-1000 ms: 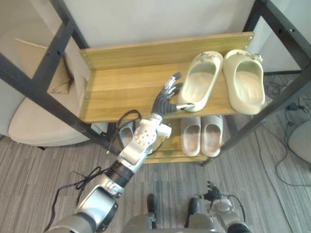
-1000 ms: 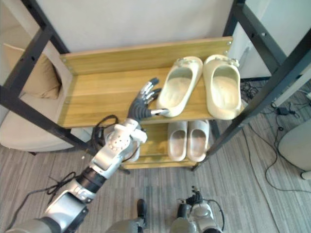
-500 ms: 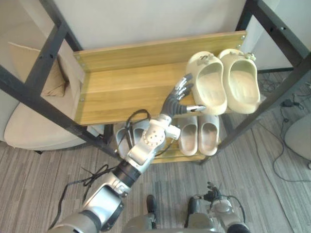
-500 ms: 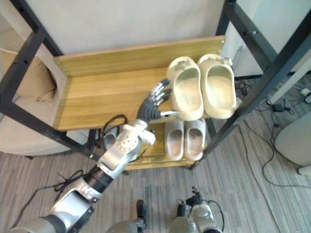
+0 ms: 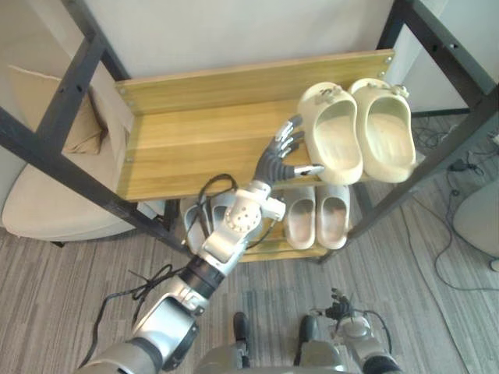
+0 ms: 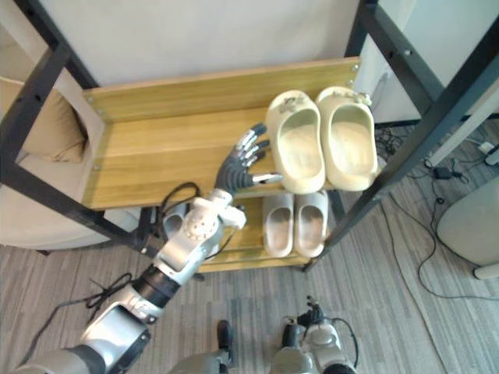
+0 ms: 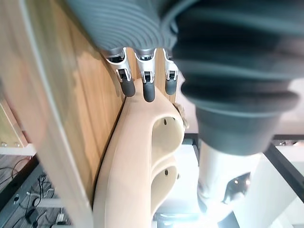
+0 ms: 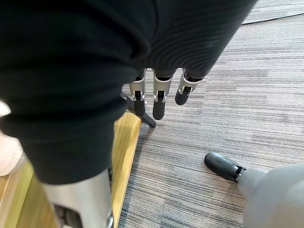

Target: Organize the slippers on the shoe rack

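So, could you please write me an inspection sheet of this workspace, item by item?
Surface: wooden top shelf, with a lower shelf beneath it.
Job's things: cream slippers side by side at the top shelf's right end; pale slippers on the lower shelf; grey slippers there too, partly hidden.
Clutter: nothing seen.
Hands: left robot hand open, fingertips against the nearer cream slipper's side; right robot hand open, low over the floor.
Cables: thin cables on the floor right of the shelves.
Surroundings: beige chair to the left; black frame beams.
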Motion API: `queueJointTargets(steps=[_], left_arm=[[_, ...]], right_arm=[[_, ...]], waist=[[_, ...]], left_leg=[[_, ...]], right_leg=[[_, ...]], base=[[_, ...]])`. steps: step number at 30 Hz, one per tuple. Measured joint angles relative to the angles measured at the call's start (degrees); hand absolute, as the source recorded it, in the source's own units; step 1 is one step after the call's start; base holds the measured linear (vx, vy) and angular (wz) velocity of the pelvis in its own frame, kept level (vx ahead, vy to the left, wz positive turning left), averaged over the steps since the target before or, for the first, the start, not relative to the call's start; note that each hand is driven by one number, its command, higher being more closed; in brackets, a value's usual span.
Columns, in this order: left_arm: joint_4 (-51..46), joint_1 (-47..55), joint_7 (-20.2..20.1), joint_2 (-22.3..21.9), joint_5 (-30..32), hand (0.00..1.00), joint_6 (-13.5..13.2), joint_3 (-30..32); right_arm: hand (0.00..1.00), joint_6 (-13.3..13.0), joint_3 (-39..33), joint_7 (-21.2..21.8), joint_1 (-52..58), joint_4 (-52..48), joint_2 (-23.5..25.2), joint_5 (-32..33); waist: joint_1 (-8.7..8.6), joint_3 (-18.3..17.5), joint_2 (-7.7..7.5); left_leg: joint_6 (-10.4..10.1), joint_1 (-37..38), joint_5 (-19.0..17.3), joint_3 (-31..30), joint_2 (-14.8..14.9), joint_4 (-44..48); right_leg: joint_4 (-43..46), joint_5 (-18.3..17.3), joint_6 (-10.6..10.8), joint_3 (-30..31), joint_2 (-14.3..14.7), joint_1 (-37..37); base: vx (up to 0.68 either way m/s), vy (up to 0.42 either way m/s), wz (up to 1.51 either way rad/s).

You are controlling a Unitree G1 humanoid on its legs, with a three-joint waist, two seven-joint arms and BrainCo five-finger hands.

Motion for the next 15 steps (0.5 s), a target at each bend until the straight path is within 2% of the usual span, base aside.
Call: queueJointTargets(steps=[4,8,15], left_arm=[[-0.8,0.6,0.1,0.8,0.0,0.0,0.0,2.7],[-7.1,1.4,0.2,2.9,-0.2,0.0,-0.1,4.1],[-16.5,4.5,0.0,3.2,-2.3,0.0,-1.2,5.0]], right_arm=[[0.0,-0.1,0.1,0.1,0.8,0.3,0.7,0.0],[0.0,-0.1,0.0,0.2,1.6,0.3,0.6,0.0],[0.0,-0.1,0.0,0.4,2.9,0.4,0.4,0.1]], waist=[[0.05,0.0,0.01],[1.25,0.0,0.05],[2.84,-0.3,0.18]], left_leg=[[0.0,0.0,0.0,-0.8,0.0,0.0],[0.0,-0.2,0.0,-1.2,0.0,0.0],[-0.1,-0.2,0.0,-2.1,-0.1,0.0]], right_leg=[[0.0,-0.1,0.0,-0.5,-0.2,0.4],[0.1,-0.2,0.0,-0.6,-0.1,0.4],[0.4,-0.5,-0.1,-1.3,-0.1,0.9]], base=[[0.0,0.0,0.08],[0.0,0.004,0.04],[0.02,0.011,0.06]])
